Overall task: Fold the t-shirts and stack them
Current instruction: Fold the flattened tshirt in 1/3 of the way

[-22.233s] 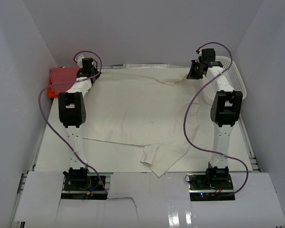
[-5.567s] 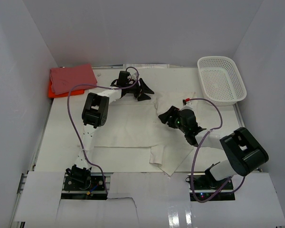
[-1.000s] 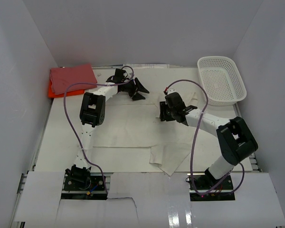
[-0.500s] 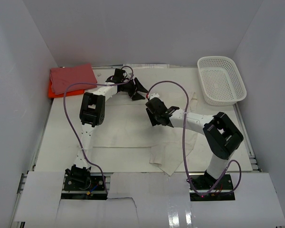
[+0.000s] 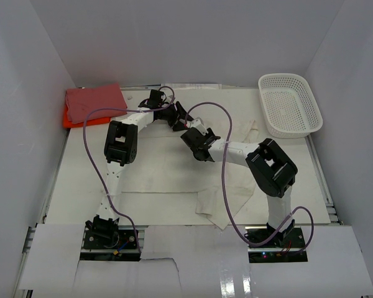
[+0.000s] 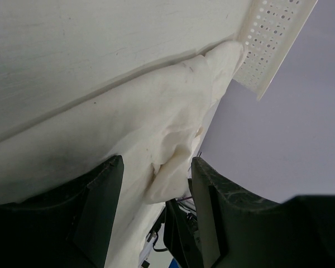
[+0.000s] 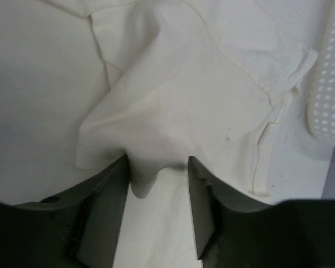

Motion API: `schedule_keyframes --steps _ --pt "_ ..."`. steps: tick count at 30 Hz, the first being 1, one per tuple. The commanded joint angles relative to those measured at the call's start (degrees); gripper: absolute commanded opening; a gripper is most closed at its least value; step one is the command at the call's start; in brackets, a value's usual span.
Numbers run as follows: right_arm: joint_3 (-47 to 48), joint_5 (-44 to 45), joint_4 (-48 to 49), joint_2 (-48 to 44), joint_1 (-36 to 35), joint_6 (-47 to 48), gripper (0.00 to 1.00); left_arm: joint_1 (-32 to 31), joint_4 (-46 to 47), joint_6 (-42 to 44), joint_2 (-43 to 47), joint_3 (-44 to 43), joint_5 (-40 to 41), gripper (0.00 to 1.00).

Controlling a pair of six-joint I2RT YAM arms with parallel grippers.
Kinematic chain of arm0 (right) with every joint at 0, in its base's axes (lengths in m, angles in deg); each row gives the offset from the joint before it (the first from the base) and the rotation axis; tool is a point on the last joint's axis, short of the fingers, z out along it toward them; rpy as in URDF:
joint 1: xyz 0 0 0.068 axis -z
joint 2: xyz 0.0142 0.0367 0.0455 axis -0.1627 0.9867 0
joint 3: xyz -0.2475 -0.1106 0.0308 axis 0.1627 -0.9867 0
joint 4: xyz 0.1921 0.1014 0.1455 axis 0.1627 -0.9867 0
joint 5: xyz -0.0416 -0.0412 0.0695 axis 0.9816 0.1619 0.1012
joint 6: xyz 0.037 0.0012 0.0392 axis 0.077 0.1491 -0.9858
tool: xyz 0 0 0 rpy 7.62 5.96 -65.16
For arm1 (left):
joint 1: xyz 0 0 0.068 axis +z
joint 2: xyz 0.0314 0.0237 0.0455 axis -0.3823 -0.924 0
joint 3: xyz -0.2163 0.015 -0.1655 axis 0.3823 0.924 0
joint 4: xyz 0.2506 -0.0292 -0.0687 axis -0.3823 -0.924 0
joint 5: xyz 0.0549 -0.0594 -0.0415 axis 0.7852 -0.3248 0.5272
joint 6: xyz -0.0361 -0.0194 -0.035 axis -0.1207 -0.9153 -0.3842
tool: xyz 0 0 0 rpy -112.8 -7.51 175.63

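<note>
Right pincer [image 5: 194, 142] swung left, closing on one cream t-shirt [image 5: 168, 169] of three.

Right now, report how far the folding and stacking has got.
Done: the pink-red t-shirt lies folded on the orange t-shirt in the far left corner. In hand: the cream t-shirt is spread on the table, partly folded, with the left gripper and right gripper each open at it. Left: finish folding it and put it on that pile.
</note>
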State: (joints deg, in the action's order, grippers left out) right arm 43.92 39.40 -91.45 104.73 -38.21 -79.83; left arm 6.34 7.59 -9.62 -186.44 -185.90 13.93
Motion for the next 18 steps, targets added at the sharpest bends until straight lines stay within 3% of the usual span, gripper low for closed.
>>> schedule_keyframes --steps 1,4,7,11,18 --pt "3.49 6.47 -0.56 0.89 -0.5 1.0 0.43 0.94 -2.98 1.6 -1.54 0.16 4.28 0.64" --pt "3.14 7.8 -0.74 -0.86 -0.5 0.47 0.2 0.94 -3.07 1.69 -1.45 0.25 4.45 0.64" --pt "1.65 7.36 -0.65 -3.58 -0.42 0.12 0.08 0.94 -3.07 1.6 -1.54 0.16 4.36 0.64" --pt "1.29 7.44 -3.19 -6.49 -0.42 -0.14 0.08 0.94 -3.07 1.69 -1.54 0.16 4.36 0.64" --pt "4.72 8.33 -19.18 -6.24 2.83 -5.68 0.1 0.94 -3.33 1.69 -1.45 0.07 4.28 0.64"
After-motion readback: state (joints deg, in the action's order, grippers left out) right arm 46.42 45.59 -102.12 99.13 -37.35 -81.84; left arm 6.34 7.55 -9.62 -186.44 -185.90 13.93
